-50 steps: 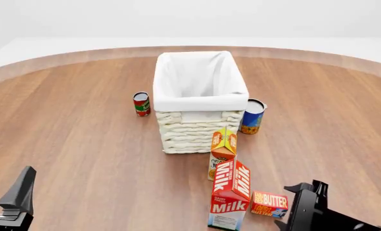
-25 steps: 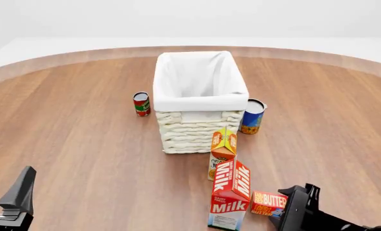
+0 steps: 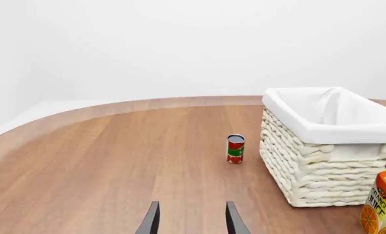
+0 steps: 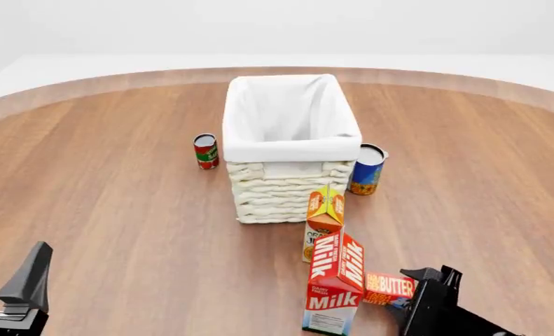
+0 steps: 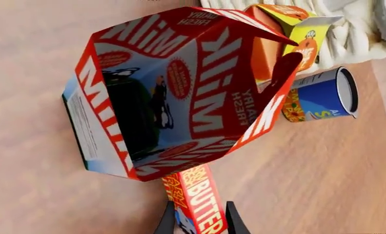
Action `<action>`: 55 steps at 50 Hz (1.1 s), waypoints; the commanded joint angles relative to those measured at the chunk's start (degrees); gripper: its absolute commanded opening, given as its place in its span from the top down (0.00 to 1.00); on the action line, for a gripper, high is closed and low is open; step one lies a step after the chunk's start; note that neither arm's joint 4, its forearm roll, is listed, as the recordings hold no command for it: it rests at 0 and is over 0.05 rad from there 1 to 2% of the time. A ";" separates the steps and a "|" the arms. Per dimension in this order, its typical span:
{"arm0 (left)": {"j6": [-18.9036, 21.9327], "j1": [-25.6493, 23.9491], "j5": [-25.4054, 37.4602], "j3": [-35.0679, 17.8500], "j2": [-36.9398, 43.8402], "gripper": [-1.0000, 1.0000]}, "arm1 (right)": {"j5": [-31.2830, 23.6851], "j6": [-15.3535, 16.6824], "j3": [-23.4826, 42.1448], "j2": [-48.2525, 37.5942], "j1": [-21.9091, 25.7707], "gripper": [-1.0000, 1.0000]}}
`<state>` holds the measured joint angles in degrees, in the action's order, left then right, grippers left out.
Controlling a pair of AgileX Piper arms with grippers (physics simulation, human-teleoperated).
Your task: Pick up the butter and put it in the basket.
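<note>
1. The butter, a flat red box with yellow lettering, is sitting between the right claw's narrowly spread fingers.
2. The milk carton is touching its far end.
3. The left claw is hanging open.

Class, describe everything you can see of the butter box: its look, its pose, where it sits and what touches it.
The butter is a small flat red box, seemingly cardboard, with yellow "BUTTER" lettering. It lies on the wooden table beside the base of the milk carton, to its right in the front view, close against it or touching. The right gripper straddles its near end, one finger on each side; whether the fingers press it cannot be told. It is outside the basket.
</note>
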<state>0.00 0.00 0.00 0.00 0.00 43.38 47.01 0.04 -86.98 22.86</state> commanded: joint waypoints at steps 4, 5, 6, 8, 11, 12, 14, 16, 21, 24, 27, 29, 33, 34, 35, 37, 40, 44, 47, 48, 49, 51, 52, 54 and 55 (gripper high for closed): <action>0.00 0.00 0.00 0.00 0.00 0.00 | -8.66 1.22 3.07 -0.17 -0.06 1.00; 0.00 0.00 0.00 0.00 0.00 0.00 | -9.51 1.36 2.87 0.91 -0.20 1.00; 0.00 0.00 0.00 0.00 0.00 0.00 | -11.07 1.41 2.55 2.98 -0.21 1.00; 0.00 0.00 0.00 0.00 0.00 0.00 | -12.63 1.84 2.33 5.26 -0.76 1.00; 0.00 0.00 0.00 0.00 0.00 0.00 | -18.89 2.85 1.42 13.08 -2.04 1.00; 0.00 0.00 0.00 0.00 0.00 0.00 | -20.93 3.18 1.25 15.49 -2.69 1.00; 0.00 0.00 0.00 0.00 0.00 0.00 | -29.33 4.13 0.77 25.13 -4.04 1.00; 0.00 0.00 0.00 0.00 0.00 0.00 | -36.17 4.54 0.95 32.27 -4.68 1.00; 0.00 0.00 0.00 0.00 0.00 0.00 | -51.63 5.59 2.79 47.78 -7.00 1.00; 0.00 0.00 0.00 0.00 0.00 0.00 | -57.07 5.91 3.49 52.96 -7.53 1.00; 0.00 0.00 0.00 0.00 0.00 0.00 | -63.08 6.45 4.46 58.72 -8.79 1.00; 0.00 0.00 0.00 0.00 0.00 0.00 | -66.83 6.38 5.40 62.12 -9.14 1.00; 0.00 0.00 0.00 0.00 0.00 0.00 | -72.23 6.47 7.11 66.95 -10.03 1.00; 0.00 0.00 0.00 0.00 0.00 0.00 | -74.12 6.25 7.97 68.48 -10.15 1.00; 0.00 0.00 0.00 0.00 0.00 0.00 | -75.25 6.37 8.53 69.74 -10.41 1.00; 0.00 0.00 0.00 0.00 0.00 0.00 | -77.45 5.43 9.99 71.54 -10.07 1.00; 0.00 0.00 0.00 0.00 0.00 0.00 | -80.07 3.32 12.69 74.22 -9.35 1.00; 0.00 0.00 0.00 0.00 0.00 0.00 | -82.48 -0.55 16.96 76.55 -7.12 1.00; 0.00 0.00 0.00 0.00 0.00 0.00 | -81.11 -6.73 22.44 76.93 -4.95 1.00; 0.00 0.00 0.00 0.00 0.00 0.00 | -79.88 -8.78 23.78 76.57 -4.63 1.00; 0.00 0.00 0.00 0.00 0.00 0.00 | -78.53 -9.48 23.63 76.47 -4.24 1.00; 0.00 0.00 0.00 0.00 0.00 0.00 | -77.04 -13.19 24.64 76.50 -2.32 1.00; 0.00 0.00 0.00 0.00 0.00 0.00 | -75.34 -13.87 24.61 76.06 -2.72 1.00; 0.00 0.00 0.00 0.00 0.00 0.00 | -74.99 -16.88 25.62 75.89 -0.98 1.00; 0.00 0.00 0.00 0.00 0.00 0.00 | -74.00 -17.63 26.13 75.60 -1.78 1.00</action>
<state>0.00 0.00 0.00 0.00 0.00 -32.20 41.03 18.70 -14.54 18.01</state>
